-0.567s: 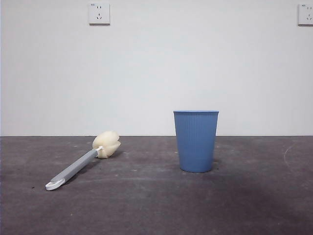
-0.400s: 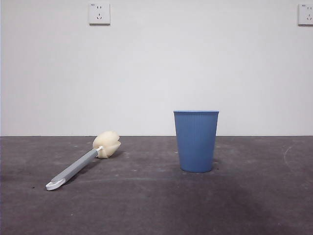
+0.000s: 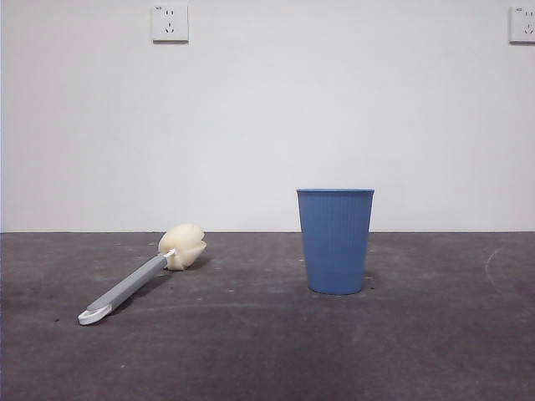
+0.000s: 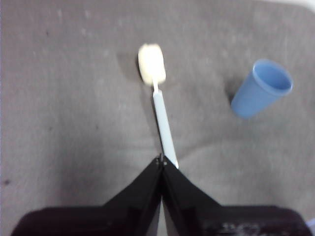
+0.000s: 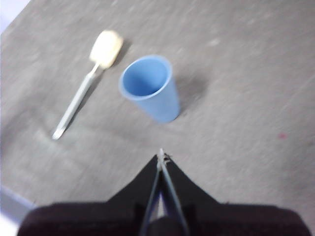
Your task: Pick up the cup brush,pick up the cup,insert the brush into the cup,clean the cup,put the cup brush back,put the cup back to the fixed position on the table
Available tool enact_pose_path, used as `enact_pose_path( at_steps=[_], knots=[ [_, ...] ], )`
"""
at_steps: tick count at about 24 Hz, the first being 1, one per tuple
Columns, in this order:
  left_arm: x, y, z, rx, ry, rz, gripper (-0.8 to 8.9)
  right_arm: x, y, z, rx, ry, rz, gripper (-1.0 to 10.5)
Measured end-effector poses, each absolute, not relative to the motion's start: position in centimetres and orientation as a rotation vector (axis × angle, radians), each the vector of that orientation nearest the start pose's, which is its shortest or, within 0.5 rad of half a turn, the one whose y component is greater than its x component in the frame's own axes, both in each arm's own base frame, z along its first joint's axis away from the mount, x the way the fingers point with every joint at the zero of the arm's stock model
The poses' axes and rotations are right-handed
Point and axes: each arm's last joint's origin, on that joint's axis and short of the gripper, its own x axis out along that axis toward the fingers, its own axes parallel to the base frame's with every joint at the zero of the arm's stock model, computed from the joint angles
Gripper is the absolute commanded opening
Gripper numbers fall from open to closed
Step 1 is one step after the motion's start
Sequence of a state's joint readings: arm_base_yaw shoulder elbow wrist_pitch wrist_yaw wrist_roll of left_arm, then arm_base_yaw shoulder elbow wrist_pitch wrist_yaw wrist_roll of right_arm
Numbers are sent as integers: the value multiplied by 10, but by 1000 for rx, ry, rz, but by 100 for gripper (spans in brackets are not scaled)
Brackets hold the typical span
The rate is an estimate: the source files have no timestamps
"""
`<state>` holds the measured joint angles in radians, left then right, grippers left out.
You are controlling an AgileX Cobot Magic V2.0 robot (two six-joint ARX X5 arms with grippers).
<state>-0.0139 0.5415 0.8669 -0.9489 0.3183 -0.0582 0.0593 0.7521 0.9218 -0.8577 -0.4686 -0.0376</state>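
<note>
My left pincer (image 4: 162, 162) hangs above the tabletop (image 3: 251, 351) with its two jaws pressed together to a point, gripping nothing; my right pincer (image 5: 160, 156) is likewise closed and empty, high over the scene. In my left wrist picture the brush (image 4: 157, 101) runs from just past my jaw tips up toward the upper middle of the frame, sponge head farthest from me and the looped end hidden behind my tips. In the front picture it lies flat at lower left, head toward the wall. The cup (image 3: 335, 241) stands upright just right of centre, well apart from the brush and untouched; in my right wrist picture it sits just above centre, mouth open toward me. The risk I see: coming down with jaws shut would only push the thin handle and skid or roll it aside. A poorly centred grip on the cup's tapered, ribbed wall could tip it over.
</note>
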Motion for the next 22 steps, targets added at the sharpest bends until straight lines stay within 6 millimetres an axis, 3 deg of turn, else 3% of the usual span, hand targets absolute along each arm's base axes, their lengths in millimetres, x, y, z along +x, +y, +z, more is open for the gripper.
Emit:
enact_pose_path(
  at_steps=[9,10,11,12,14,15,22],
  knots=[
    [88,-10,317,-70,706,-333,0,126,21,319,83,747,561,5],
    [88,-10,317,-69,705,-333,6,126,21,319,82,747,561,47],
    [88,-10,317,-69,705,-333,67,126,21,319,81,747,562,153],
    [88,-10,317,-69,705,-333,229,126,21,319,81,746,562,281],
    [88,-10,317,-70,705,-339,657,126,21,319,83,748,561,517],
    [88,-11,317,-70,705,-347,679,126,21,319,90,750,559,576],
    [93,-15,321,-54,652,-398,678,126,21,319,117,759,548,567]
  ],
)
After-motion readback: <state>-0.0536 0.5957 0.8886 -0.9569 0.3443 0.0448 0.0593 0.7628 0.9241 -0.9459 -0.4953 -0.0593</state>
